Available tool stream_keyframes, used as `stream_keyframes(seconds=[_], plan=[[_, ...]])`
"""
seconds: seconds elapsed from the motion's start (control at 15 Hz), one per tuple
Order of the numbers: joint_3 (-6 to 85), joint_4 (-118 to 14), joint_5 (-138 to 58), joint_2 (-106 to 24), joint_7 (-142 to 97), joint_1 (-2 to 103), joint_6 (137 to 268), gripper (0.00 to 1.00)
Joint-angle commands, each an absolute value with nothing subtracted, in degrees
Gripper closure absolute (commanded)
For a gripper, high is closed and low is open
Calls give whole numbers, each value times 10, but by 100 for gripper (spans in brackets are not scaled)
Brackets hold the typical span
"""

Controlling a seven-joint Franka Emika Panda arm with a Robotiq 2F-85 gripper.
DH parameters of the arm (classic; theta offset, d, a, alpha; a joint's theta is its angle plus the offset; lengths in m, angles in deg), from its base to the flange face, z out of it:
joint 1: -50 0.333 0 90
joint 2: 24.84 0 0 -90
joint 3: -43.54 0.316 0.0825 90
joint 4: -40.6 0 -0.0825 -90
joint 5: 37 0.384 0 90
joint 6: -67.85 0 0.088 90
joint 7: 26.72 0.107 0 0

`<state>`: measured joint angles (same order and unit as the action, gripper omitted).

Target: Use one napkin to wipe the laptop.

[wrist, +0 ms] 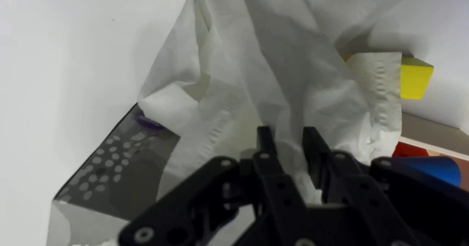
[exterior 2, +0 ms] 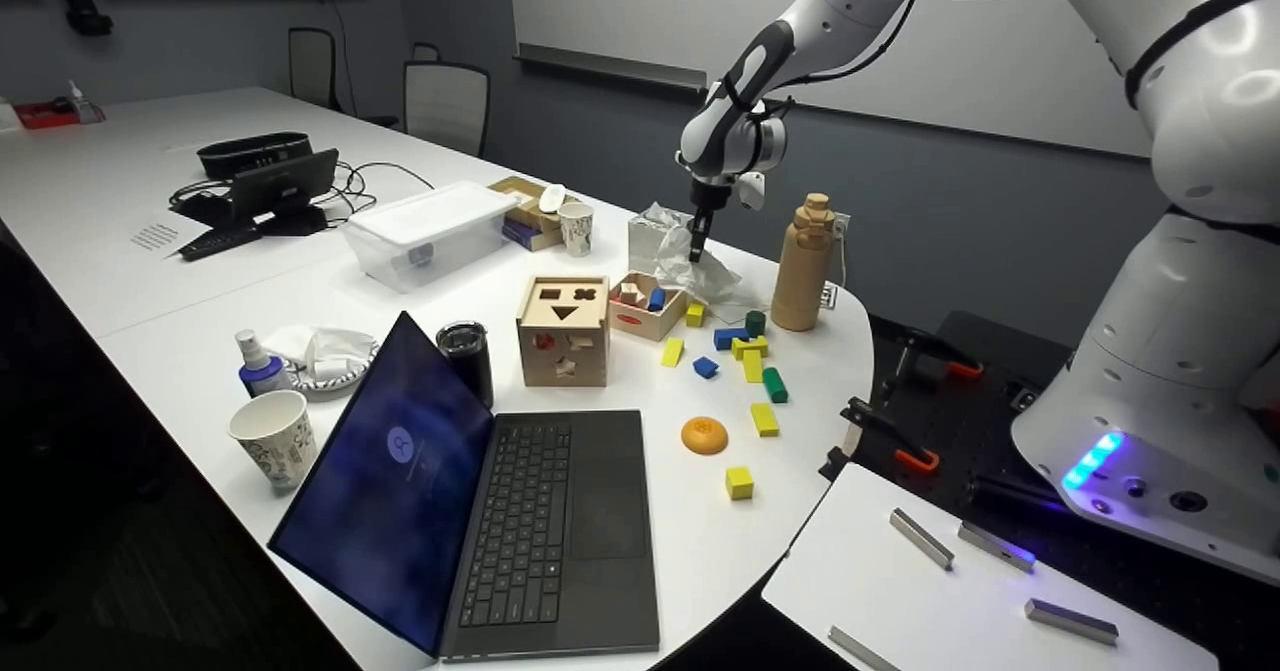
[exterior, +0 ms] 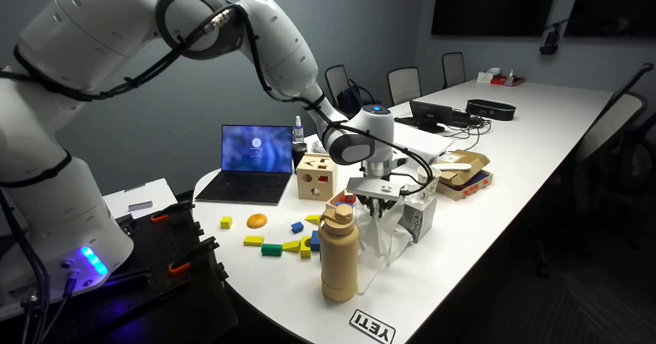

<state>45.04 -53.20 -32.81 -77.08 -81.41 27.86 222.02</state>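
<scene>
Just beside the laptop (exterior: 251, 164), its screen (exterior 2: 390, 481) lit blue, sits a wooden box (exterior: 316, 179) with shaped holes. From near the laptop outward, coloured blocks (exterior 2: 765, 419) lie scattered across the tabletop (exterior: 287, 287). Well apart from the laptop, the pincer (wrist: 289, 136) pinches the napkin (wrist: 271, 77) between its fingers (wrist: 265, 138), the crumpled white paper draping below them.
</scene>
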Motion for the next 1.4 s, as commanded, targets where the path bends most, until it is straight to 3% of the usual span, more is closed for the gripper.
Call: stream_keyframes(seconds=[0.0, 0.67, 1.33], plan=[[467, -519, -336, -775, -804, 266, 2213, 100], [446, -653, -352, -556, -781, 293, 2096, 100], [568, -774, -149, -399, -1014, 331, 2110, 100]])
